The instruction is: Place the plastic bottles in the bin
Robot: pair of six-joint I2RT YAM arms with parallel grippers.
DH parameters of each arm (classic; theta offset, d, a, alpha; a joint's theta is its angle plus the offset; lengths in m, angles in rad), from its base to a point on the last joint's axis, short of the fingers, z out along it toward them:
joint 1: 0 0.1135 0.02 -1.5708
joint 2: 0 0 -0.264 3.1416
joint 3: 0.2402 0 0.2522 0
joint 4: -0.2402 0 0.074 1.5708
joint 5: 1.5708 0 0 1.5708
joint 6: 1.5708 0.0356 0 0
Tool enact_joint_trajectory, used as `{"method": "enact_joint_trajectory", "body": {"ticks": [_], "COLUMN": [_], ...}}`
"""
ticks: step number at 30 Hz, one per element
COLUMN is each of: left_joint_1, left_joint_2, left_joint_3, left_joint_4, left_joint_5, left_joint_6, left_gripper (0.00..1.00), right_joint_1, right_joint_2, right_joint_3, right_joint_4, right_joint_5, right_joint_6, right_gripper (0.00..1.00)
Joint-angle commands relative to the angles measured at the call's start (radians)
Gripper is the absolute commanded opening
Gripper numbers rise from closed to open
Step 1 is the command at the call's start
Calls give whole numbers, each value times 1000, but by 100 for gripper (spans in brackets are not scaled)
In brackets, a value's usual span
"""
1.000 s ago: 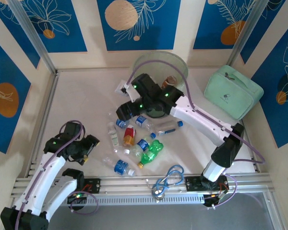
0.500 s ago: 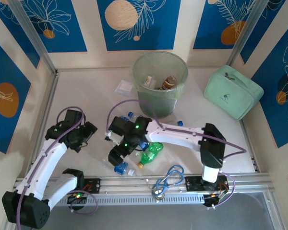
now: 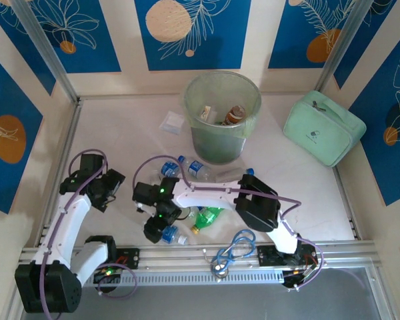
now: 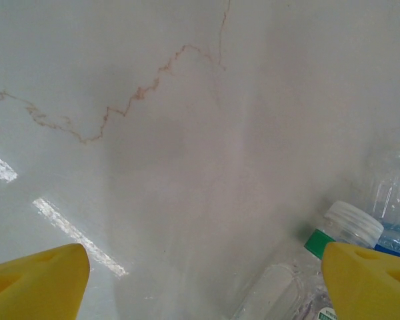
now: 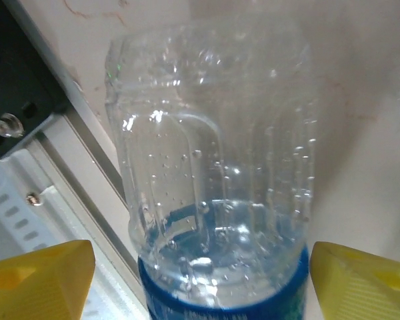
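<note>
Right arm: a second ago it reaches over the bin [image 3: 222, 143]. Half a second ago it is above the pile. It now stretches across to the near-left edge of the pile, close to the rail [image 3: 187, 255].

Right end effector [image 3: 156, 229] is low over a blue-labelled bottle [image 3: 173, 234]. On the right wrist view its end effector [image 5: 200, 283] has the fingers [image 5: 41, 279] well apart. The clear body of that bottle [image 5: 213, 180] lies between them, with a gap on each side and no clamp.

Left arm has pulled back and to the left since the earlier frame. Left end effector [image 3: 112, 189] hangs over the bench [image 3: 120, 133], left of the pile. On the left wrist view the end effector [image 4: 203, 287] has yellow fingers [image 4: 37, 280] spread with bare bench between. A white-capped bottle [image 4: 343, 227] sits just beside the right-hand finger.

Loose bottles on the bench:
- Two blue-labelled bottles [image 3: 180, 167] lie just in front of the bin.
- A clear one [image 3: 228, 175] lies beside them.
- A green bottle [image 3: 207, 217] lies under the right arm.

Part of the pile seen earlier is now hidden by that arm.

Bin, case [image 3: 323, 127] and cable [image 3: 233, 245] are unmoved. The bin is upright at the back and has a few bottles inside [image 3: 235, 115].
</note>
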Motion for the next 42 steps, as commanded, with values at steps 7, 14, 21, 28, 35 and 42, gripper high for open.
{"method": "enact_joint_trajectory", "body": {"ticks": [7, 14, 21, 28, 35, 42], "left_joint_1": [21, 22, 22, 20, -1, -144], "left_joint_2": [-49, -76, -78, -84, -86, -41], "left_joint_3": [-51, -55, -34, 17, 93, 165], "left_joint_4": [31, 16, 1, -10, 38, 90], "left_joint_5": [73, 67, 46, 27, 103, 78], "left_joint_6": [11, 15, 39, 72, 108, 125], "left_gripper": [88, 88, 87, 85, 82, 82], "right_joint_1": [21, 10, -12, -53, -129, -282], "right_joint_2": [91, 84, 15, -103, -277, -442], "right_joint_3": [88, 94, 83, 73, 78, 151], "right_joint_4": [-123, -120, -106, -56, 5, 44], "right_joint_5": [81, 89, 77, 58, 34, 46], "right_joint_6": [40, 23, 6, 24, 86, 161], "right_gripper": [80, 72, 69, 65, 63, 60]}}
